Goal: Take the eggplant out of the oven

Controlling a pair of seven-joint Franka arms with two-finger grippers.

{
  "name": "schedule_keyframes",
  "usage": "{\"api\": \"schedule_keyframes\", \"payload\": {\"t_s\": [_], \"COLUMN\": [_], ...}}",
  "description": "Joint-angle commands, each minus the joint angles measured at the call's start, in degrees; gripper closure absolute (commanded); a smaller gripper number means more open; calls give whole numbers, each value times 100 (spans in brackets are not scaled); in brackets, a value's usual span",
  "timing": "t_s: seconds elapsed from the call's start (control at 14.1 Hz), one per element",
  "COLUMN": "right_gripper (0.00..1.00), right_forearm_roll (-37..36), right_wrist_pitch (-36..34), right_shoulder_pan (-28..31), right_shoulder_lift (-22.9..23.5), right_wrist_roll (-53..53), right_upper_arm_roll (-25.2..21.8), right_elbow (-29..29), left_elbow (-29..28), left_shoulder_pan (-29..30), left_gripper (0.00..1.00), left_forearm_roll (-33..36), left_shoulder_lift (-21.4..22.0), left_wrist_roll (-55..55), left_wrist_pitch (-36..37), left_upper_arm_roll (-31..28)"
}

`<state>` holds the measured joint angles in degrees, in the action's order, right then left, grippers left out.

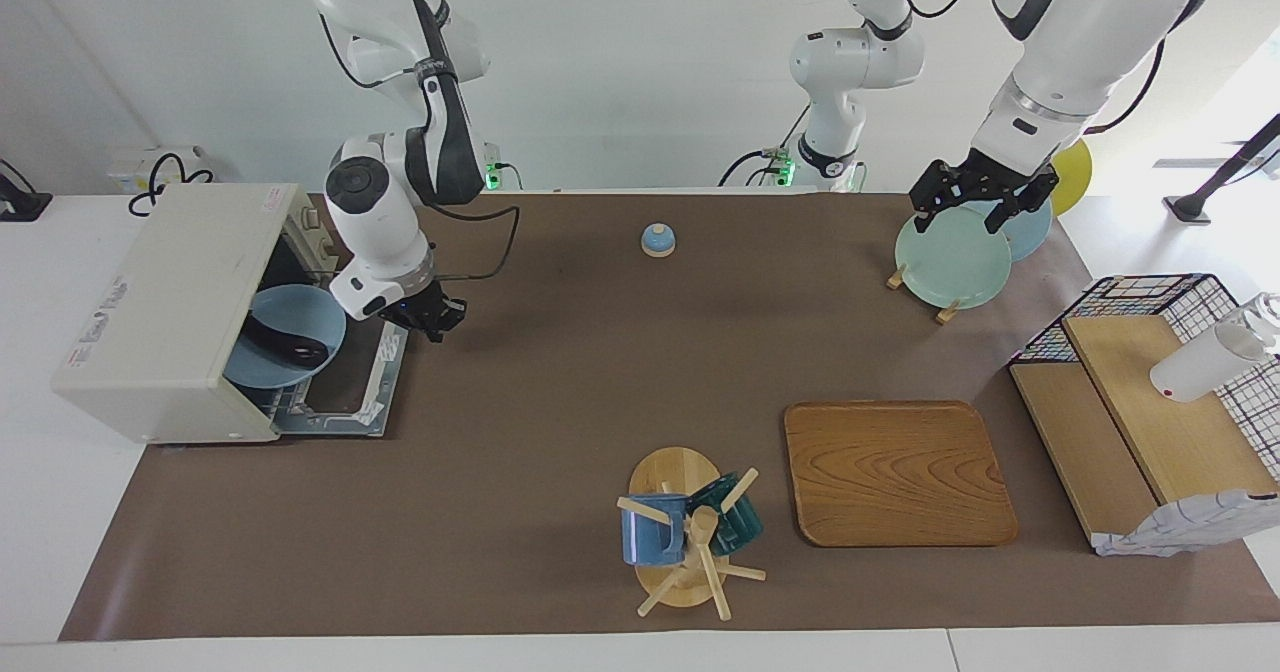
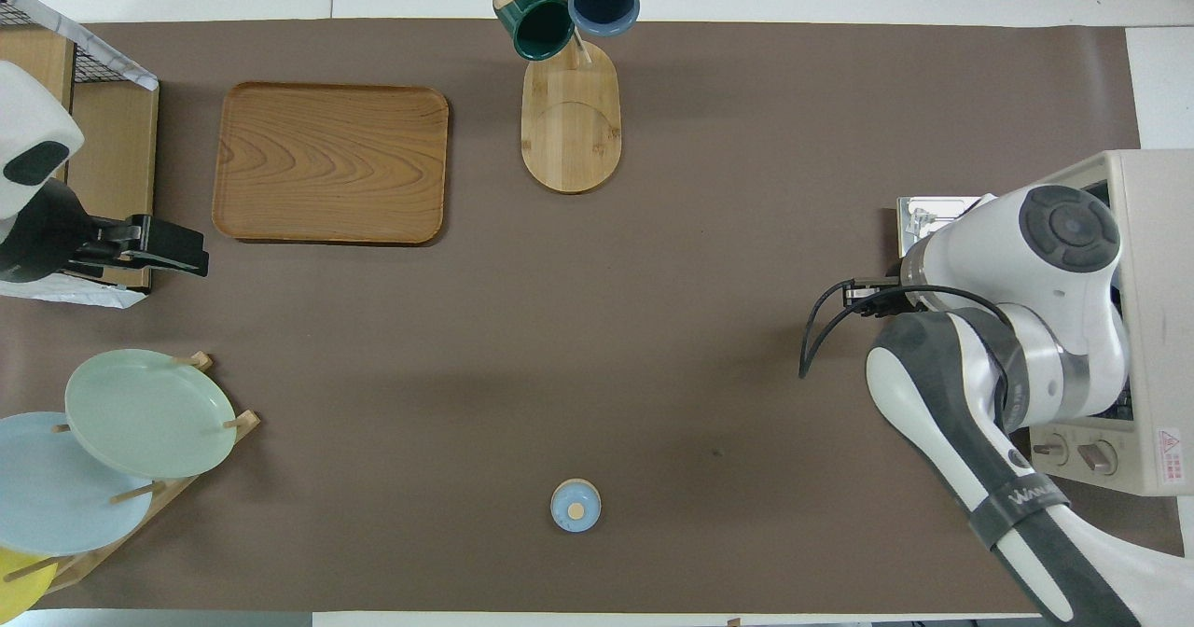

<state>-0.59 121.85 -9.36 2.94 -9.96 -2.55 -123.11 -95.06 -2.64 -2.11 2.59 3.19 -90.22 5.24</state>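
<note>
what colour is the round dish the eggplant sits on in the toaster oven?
Light blue dish, under the dark purple-black eggplant in the cream-white oven. Facing view shows it best.

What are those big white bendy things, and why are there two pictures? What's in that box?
They are two robot arms, each ending in a pincer for grabbing. One picture looks at the robots from across the table; the other looks down from above their end.

The box is a small oven with its door dropped open. Inside sits a blue plate carrying a dark eggplant. The right pincer hangs just beyond the open door, holding nothing I can see. The left pincer waits beside a rack of plates.

Also on the table: a wooden tray, a mug stand and a little bell.
</note>
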Motion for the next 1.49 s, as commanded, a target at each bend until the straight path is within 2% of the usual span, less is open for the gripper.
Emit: {"api": "schedule_keyframes", "payload": {"t_s": [0.0,0.07,0.21,0.57,0.99,1.42], "right_gripper": [42,50,56,66,66,67], "right_forearm_roll": [-744,-1141,-1469,-1488,-1488,-1488], "right_wrist_pitch": [-591,-749,-865,-689,30,409], "right_shoulder_pan": [47,65,266,732,918,1059], "right_shoulder_lift": [-257,-398,-426,-619,-707,-689], "right_wrist_roll": [3,-15,-6,335,890,1189], "right_upper_arm_roll": [-53,-61,-61,-61,-61,-61], "right_elbow": [287,253,226,-248,-679,-890], "left_elbow": [40,40,40,40,40,40], "left_shoulder_pan": [18,18,18,18,18,18], "left_gripper": [0,0,0,0,0,0], "left_forearm_roll": [-61,-61,-61,-61,-61,-61], "left_shoulder_lift": [57,57,57,57,57,57], "left_wrist_roll": [-56,-56,-56,-56,-56,-56], "left_wrist_pitch": [101,110,110,110,119,119], "left_upper_arm_roll": [-14,-14,-14,-14,-14,-14]}}
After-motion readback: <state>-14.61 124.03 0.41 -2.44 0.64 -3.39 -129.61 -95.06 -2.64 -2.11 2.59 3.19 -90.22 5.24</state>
